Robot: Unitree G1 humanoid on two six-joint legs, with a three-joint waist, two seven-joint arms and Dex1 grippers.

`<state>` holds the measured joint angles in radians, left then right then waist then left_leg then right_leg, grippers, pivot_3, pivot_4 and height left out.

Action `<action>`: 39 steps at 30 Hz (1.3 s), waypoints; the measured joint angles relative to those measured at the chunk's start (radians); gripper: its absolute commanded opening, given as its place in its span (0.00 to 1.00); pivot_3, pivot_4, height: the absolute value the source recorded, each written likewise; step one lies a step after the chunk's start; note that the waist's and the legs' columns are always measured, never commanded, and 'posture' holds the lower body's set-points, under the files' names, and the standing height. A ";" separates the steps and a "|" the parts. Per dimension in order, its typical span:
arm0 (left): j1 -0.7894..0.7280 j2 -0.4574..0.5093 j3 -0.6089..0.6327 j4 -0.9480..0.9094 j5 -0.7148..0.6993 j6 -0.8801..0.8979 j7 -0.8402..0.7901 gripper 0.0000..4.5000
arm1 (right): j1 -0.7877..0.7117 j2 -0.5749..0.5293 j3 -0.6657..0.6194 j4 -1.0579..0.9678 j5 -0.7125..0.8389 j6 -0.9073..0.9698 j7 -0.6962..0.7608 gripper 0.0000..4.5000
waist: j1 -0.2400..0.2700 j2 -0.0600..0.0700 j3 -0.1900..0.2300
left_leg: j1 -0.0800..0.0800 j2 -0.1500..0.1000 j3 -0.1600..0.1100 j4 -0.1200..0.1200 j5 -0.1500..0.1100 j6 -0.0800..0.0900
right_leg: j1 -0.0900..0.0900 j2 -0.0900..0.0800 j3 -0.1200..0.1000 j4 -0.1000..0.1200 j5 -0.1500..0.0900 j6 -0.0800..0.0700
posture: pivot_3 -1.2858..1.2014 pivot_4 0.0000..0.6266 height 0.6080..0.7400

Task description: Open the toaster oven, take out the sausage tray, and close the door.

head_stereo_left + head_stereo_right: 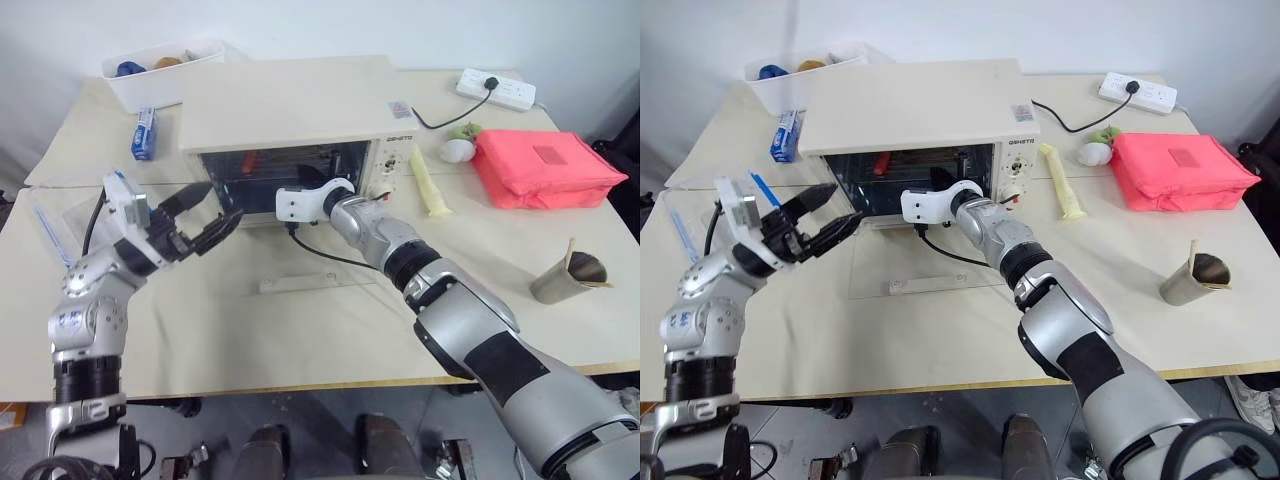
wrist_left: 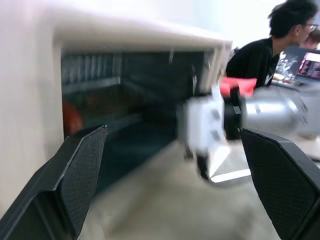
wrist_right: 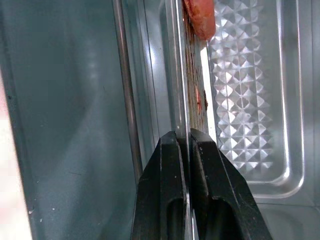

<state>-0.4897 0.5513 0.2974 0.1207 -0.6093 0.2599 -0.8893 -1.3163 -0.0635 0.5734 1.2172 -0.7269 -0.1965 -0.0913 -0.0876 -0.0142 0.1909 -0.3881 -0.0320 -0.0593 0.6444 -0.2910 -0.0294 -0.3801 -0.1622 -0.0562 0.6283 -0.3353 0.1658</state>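
The right gripper [image 3: 184, 145], reaching into the cream-white boxy toaster oven [image 1: 290, 105], has its two black fingers pinched together on the thin front rim of the shallow silver ribbed sausage tray [image 3: 250, 100], which sits on its rack inside with the red sausage [image 3: 200, 17] at its far end. The left gripper [image 1: 205, 228] hovers wide apart just left of the opening, above the lowered glass door [image 1: 310, 262] lying flat on the table. The edge-on grip looks slim, so a crooked pull could let the tray slip or snag on the rack and roll the sausage off, and the flat door with its bar handle [image 1: 318, 283] crowds the way out.

Head pair above toaster oven [image 1: 290, 120]; wrists close
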 measured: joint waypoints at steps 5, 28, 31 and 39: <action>-0.080 0.001 -0.007 0.097 0.017 -0.015 -0.019 1.00 | 0.000 -0.007 0.005 -0.019 -0.002 -0.013 0.015 0.00 | -0.006 0.000 0.000 | -0.002 0.000 0.001 -0.002 0.000 0.000 | -0.004 0.000 -0.002 0.001 0.000 0.000 | 0.52 0.24 1.00; -0.145 0.038 -0.024 0.196 0.035 0.039 -0.047 1.00 | 0.543 -0.242 -0.039 -0.977 0.001 -0.011 0.387 0.00 | -0.013 -0.001 -0.001 | -0.002 0.002 0.009 0.003 -0.001 -0.001 | -0.011 -0.001 0.000 0.015 0.000 0.000 | 0.52 0.24 1.00; -0.143 0.039 -0.023 0.198 0.031 0.067 -0.047 1.00 | 0.602 -0.263 -0.046 -1.064 -0.002 0.003 0.405 0.00 | -0.003 -0.001 -0.001 | -0.002 0.002 0.012 0.004 -0.001 -0.001 | -0.012 -0.001 0.002 0.015 0.000 0.000 | 0.52 0.24 1.00; -0.026 0.140 0.067 0.107 -0.079 0.368 0.015 1.00 | 0.716 -0.337 -0.070 -1.219 -0.012 -0.003 0.441 0.00 | 0.011 -0.001 -0.001 | -0.002 0.002 0.012 0.004 -0.001 0.000 | -0.012 -0.001 0.004 0.015 0.000 0.000 | 0.52 0.24 1.00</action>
<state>-0.5157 0.6908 0.3646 0.2274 -0.6883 0.6280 -0.8745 -0.5999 -0.4006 0.5034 -0.0022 -0.7393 -0.1994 0.3492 -0.0763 -0.0155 0.1902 -0.3899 -0.0301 -0.0475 0.6482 -0.2920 -0.0298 -0.3925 -0.1634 -0.0522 0.6432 -0.3351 0.1662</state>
